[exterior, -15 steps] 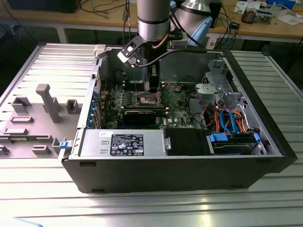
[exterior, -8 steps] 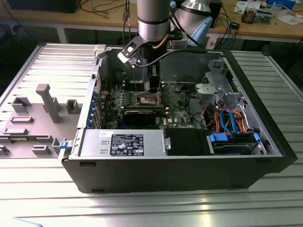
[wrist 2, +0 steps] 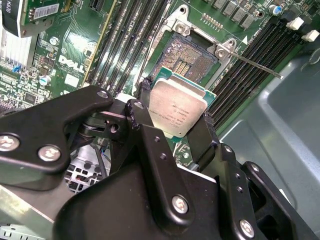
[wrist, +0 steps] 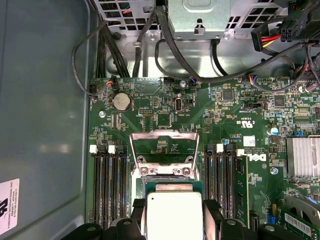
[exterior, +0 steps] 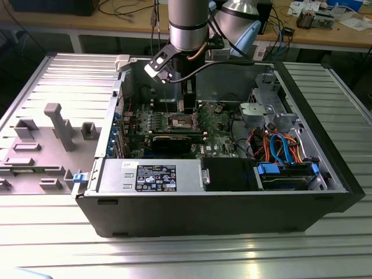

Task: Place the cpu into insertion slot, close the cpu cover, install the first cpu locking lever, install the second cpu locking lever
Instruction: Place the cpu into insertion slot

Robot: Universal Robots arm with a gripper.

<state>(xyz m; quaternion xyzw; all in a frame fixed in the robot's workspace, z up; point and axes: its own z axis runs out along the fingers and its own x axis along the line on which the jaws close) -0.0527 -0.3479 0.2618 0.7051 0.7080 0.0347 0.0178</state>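
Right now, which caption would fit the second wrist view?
The gripper holds the cpu close to the empty insertion slot.

1. In the first wrist view, the small flat square cpu with a silvery-grey metal top (wrist: pixel 172 212) is cut off by the picture's edge, as are the 2 black fingers (wrist: pixel 214 217) pressed against its sides.
2. There, the dark centre of the square, silver-rimmed insertion slot (wrist: pixel 165 171) is hidden behind the cpu.
3. In the second wrist view, the near part of the slot is covered by the cpu, whose print is too small to be read.
4. In the exterior view, the slot is in view just below the black gripper (exterior: pixel 187 109), and what is held there is too small to be told.
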